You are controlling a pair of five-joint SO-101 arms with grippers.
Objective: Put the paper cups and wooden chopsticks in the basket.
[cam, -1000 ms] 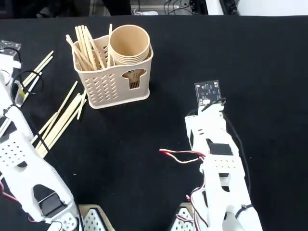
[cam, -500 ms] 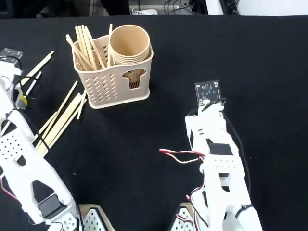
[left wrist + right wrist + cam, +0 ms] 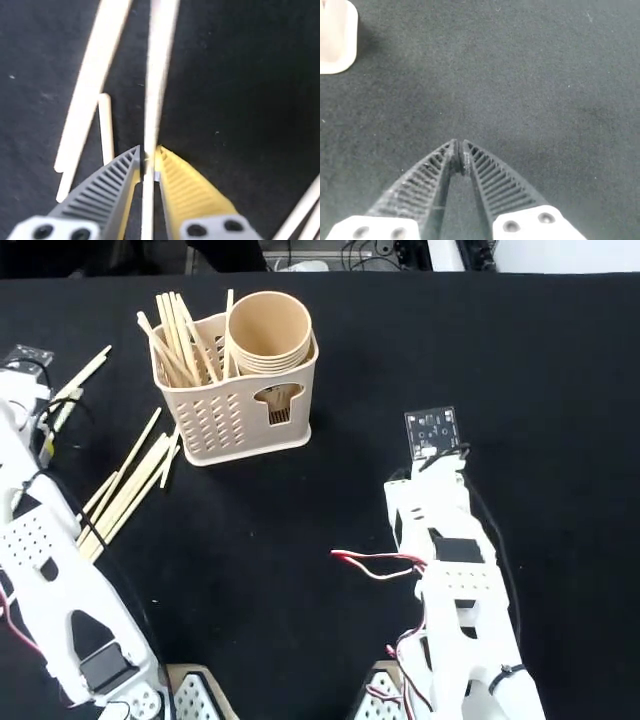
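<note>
Wooden chopstick (image 3: pixel 159 75): we see it pinched at the very tips of the left gripper (image 3: pixel 148 152). The jaws are closed on it and the stick runs lengthwise between them.
Where it is held: we cannot tell how far along its length the pinch sits.
Neighbours: three more sticks (image 3: pixel 87 105) lie flat on the table (image 3: pixel 560 390), just beside the held one.
Loose chopsticks (image 3: pixel 125 490): a fanned bundle lies flat near the basket's foot, beside the left arm (image 3: pixel 50 570).
Basket (image 3: pixel 235 415): it stands upright on the far side of the table.
Paper cups (image 3: pixel 268 328): they are nested in a stack in one half of the basket. Every cup we see is in there.
Standing chopsticks (image 3: pixel 178 335): a sheaf leans on end in the other half.
Right gripper (image 3: pixel 457 156): the jaws are closed on nothing, low over bare table and well apart from the sticks.
Handling, sticks: we judge them light, stiff, thin and smooth, so one is apt to swivel or slide in a tip pinch. A hold near the middle should balance best. It needs tilting end-down to drop in among the others.
Handling, cups: they look light and thin-walled, easily crushed, and are best taken at the rim.
Progress: the cups look done and the sticks are partly done.
</note>
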